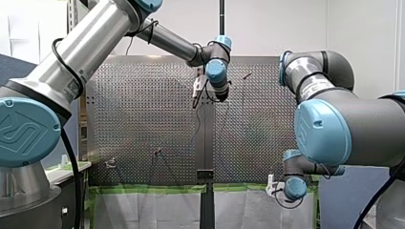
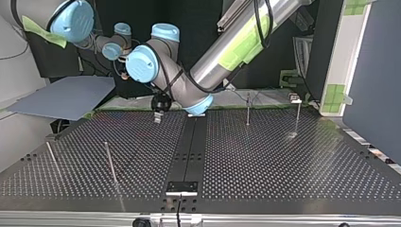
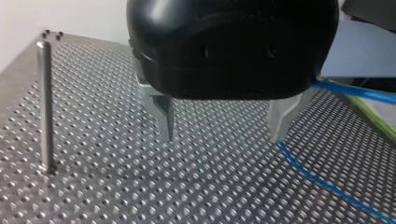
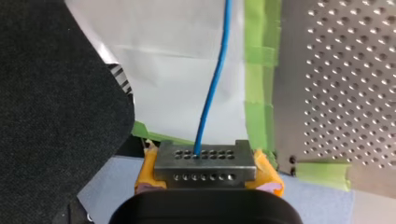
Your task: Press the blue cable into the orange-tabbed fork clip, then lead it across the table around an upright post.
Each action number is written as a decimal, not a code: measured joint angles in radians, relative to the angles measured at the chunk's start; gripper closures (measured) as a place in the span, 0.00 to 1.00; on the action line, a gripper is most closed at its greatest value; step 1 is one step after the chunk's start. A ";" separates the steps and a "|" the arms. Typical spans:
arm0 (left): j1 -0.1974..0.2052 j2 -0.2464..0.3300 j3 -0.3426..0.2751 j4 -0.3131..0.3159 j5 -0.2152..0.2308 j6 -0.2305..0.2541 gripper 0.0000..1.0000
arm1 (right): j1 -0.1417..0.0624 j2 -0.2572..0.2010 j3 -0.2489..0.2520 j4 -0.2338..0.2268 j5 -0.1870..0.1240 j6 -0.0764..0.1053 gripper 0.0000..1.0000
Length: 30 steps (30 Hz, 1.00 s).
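In the left wrist view my left gripper (image 3: 222,135) hangs open just above the perforated table, nothing between its metal fingers (image 3: 164,116). The blue cable (image 3: 322,182) lies on the table beside one finger and runs away behind it. An upright post (image 3: 45,102) stands off to the other side. In the right wrist view my right gripper (image 4: 205,161) holds the orange-tabbed clip, and the blue cable (image 4: 212,84) leads straight ahead from it. In the front view my left gripper (image 1: 196,90) is over the table's far middle and my right gripper (image 1: 271,186) at the near edge.
Several thin upright posts (image 2: 109,163) (image 2: 248,109) (image 2: 298,113) stand about the table (image 2: 283,165) in the top view. A black strip (image 2: 189,146) runs down its middle. Green tape (image 4: 259,70) and white sheeting (image 4: 177,70) line the table's edge beside my right gripper.
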<state>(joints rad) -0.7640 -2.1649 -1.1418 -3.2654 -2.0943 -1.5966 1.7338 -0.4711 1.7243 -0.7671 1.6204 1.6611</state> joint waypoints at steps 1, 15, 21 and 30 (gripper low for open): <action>-0.001 0.000 -0.001 -0.005 -0.008 0.001 0.00 | -0.001 -0.014 0.003 0.012 0.000 0.008 1.00; -0.015 0.000 -0.002 -0.125 -0.005 -0.001 0.00 | -0.004 -0.167 0.008 0.046 -0.004 0.064 1.00; -0.016 0.000 -0.002 -0.180 0.033 -0.018 0.00 | 0.000 -0.234 0.006 0.047 -0.026 0.083 1.00; -0.015 0.000 -0.002 -0.194 0.083 -0.045 0.00 | 0.010 -0.323 0.004 0.049 -0.056 0.101 1.00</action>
<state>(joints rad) -0.7793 -2.1649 -1.1437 -3.4591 -2.0112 -1.6419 1.7436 -0.7944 1.7285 -0.7181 1.5644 1.7617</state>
